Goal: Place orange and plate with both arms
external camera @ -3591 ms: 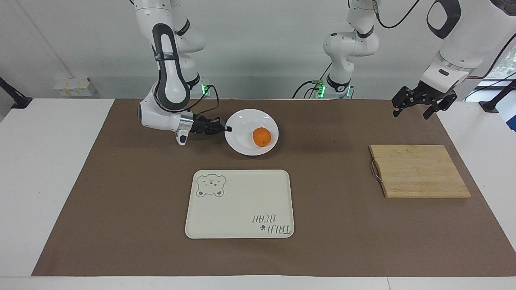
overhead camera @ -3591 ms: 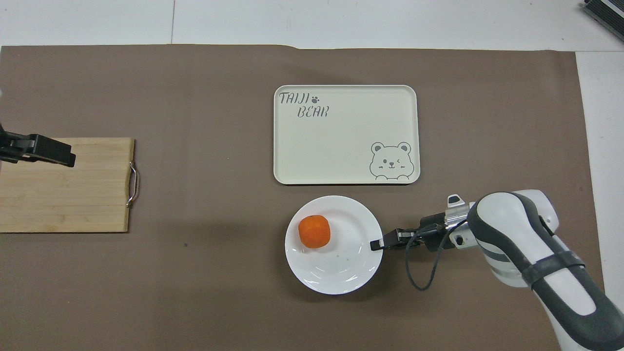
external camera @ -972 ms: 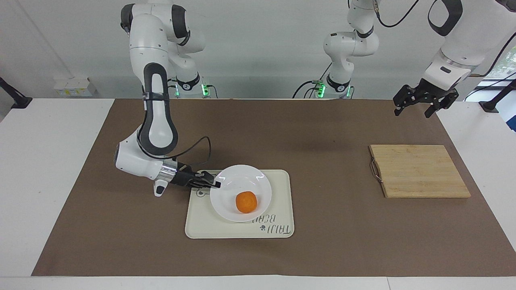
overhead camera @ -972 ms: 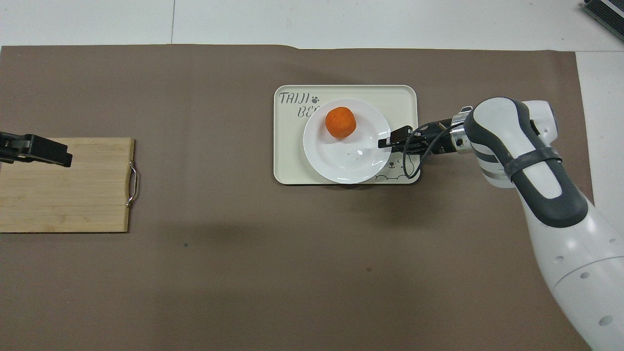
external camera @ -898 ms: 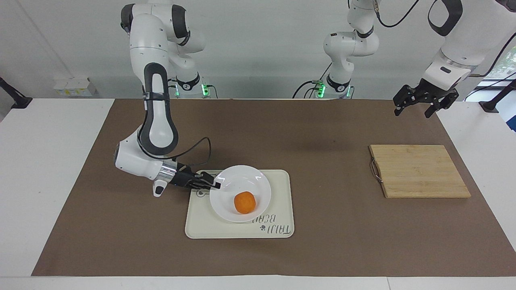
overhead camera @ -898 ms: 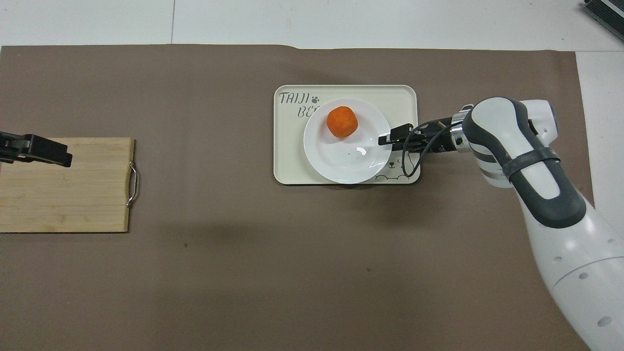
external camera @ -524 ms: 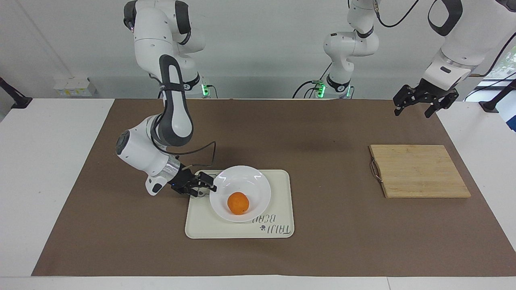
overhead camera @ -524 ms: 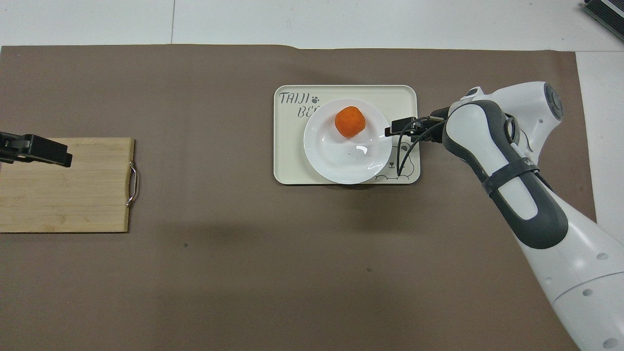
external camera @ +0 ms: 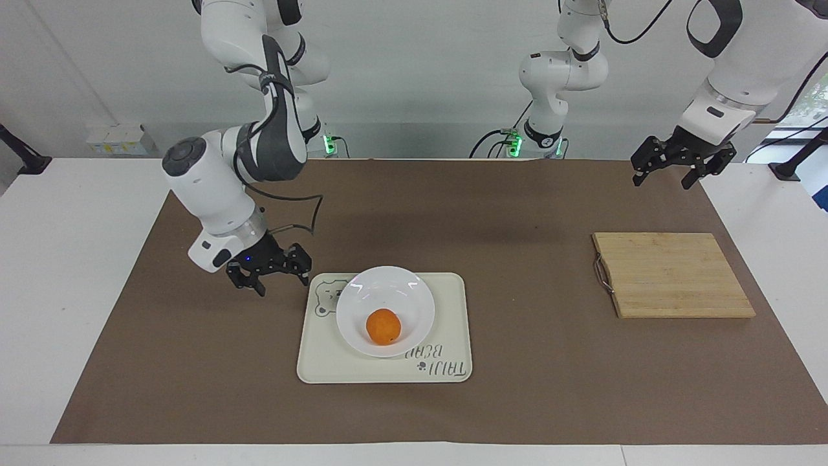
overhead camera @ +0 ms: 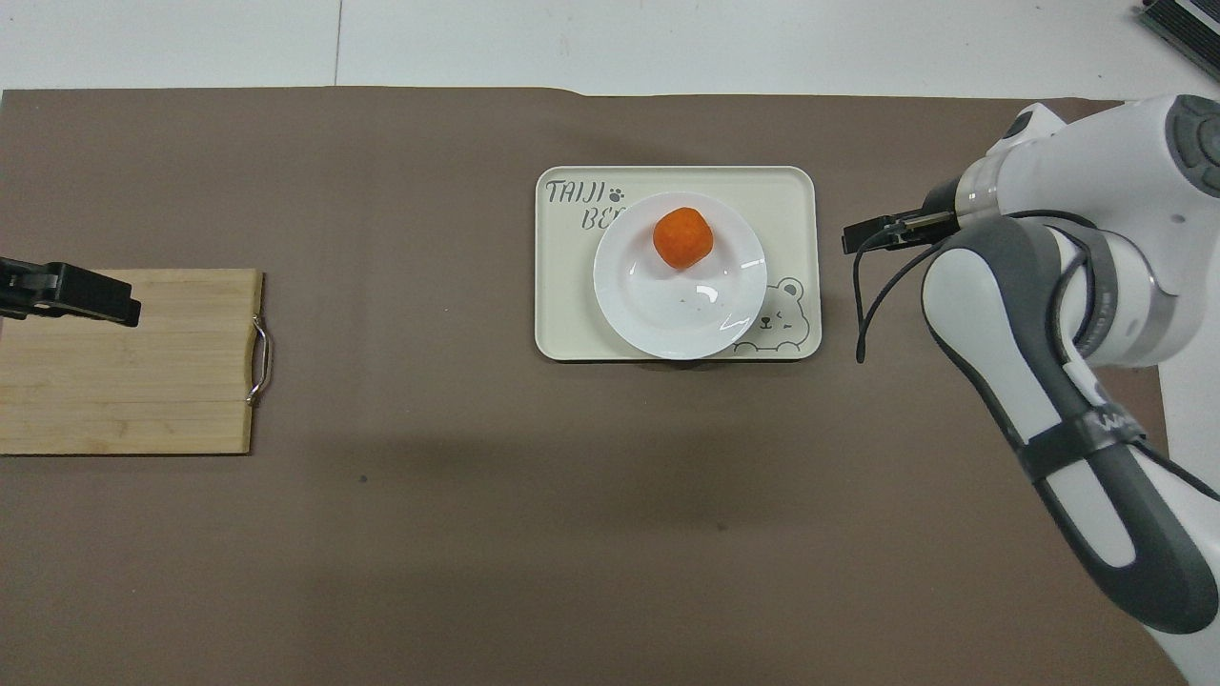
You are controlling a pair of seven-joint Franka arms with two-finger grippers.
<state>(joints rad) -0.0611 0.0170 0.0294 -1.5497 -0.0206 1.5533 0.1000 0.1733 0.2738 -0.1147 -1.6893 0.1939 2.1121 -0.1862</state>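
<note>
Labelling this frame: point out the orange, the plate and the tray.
orange (external camera: 383, 325), facing view, middle of the fruit
plate (external camera: 362, 294), facing view, bare white inner surface
tray (external camera: 446, 310), facing view, bare cream surface beside the plate

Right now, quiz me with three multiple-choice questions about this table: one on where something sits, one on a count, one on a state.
1. Where is the plate?
A. on the cutting board
B. on the bear tray
C. on the bare brown mat

2. How many oranges are there?
A. one
B. two
C. three

3. What is the right hand doing?
A. gripping the plate rim
B. holding the orange
C. open, clear of the plate

Answers:
1. B, the plate rests on the bear tray.
2. A, a single orange lies in the plate.
3. C, its spread fingers hang over the mat beside the tray, holding nothing.
</note>
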